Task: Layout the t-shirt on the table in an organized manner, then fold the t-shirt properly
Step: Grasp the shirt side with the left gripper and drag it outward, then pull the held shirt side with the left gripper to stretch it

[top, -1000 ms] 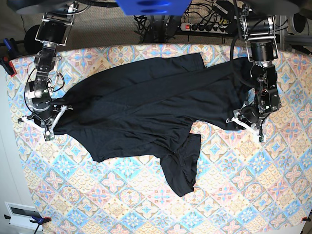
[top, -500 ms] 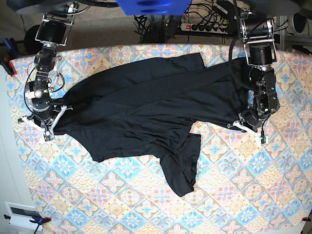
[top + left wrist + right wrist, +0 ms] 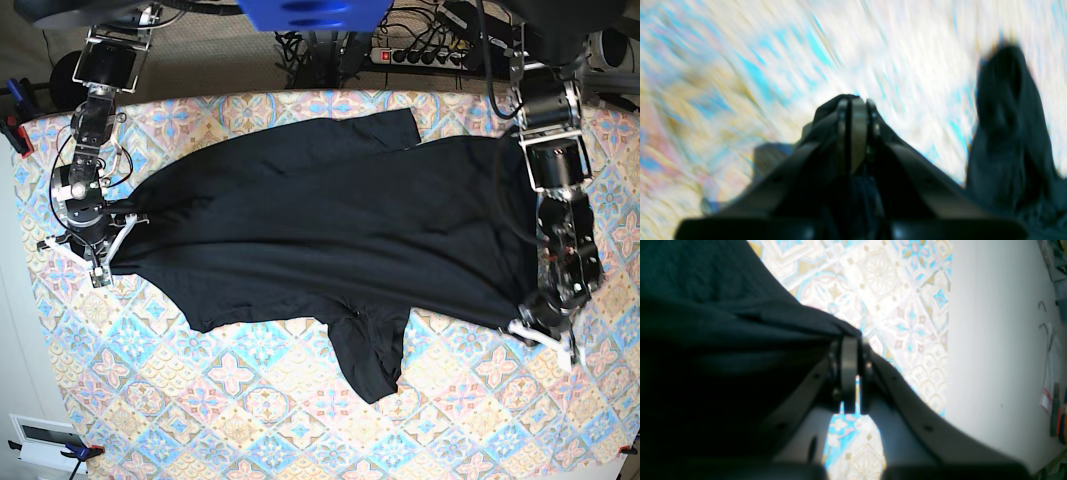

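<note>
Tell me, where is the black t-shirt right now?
In the base view the t-shirt lies spread across the middle of the table, stretched between the two end effectors pinching its left and right edges.

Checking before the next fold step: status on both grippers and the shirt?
Left gripper shut on t-shirt edge, pulling it out. Right gripper shut on the opposite edge. Shirt stretched across the table, one sleeve bunched in front. Nothing in the way.

A power strip (image 3: 420, 55) with tangled cables (image 3: 300, 45) lies on the floor at twelve o'clock. A blue panel (image 3: 310, 14) juts in at the top edge.
</note>
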